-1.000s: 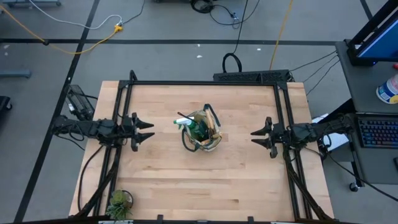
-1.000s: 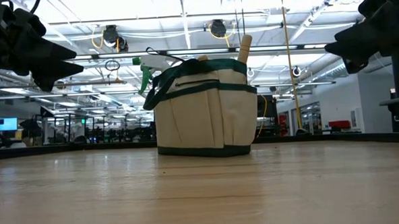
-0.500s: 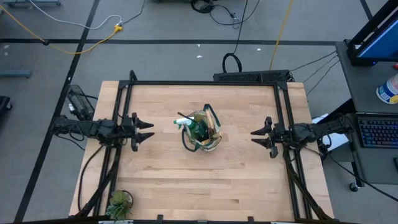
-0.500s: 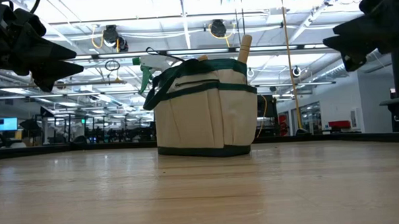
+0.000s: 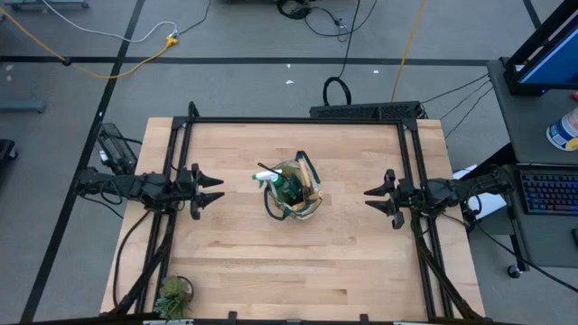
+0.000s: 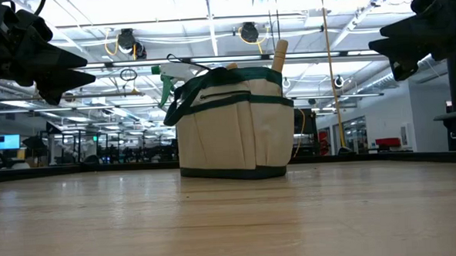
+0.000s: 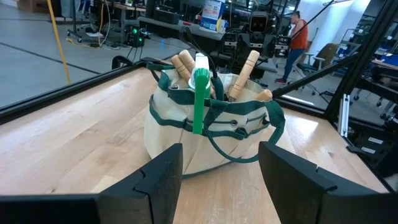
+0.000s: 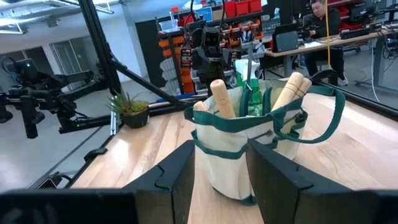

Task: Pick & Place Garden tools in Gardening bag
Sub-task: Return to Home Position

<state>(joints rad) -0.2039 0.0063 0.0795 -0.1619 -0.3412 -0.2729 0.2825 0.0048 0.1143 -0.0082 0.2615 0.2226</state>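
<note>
Flanking the gardening bag, left tool and right tool stay open, the right one raised slightly.

1. A robotics lab, I'd say: a big open hall under an exposed ceiling with strip lights and ducts.
2. Bare grey floor with loose cables around a black-framed wooden counter.
3. Racks of red bins, a keyboard on a side desk, and a person working at a bench.
</note>
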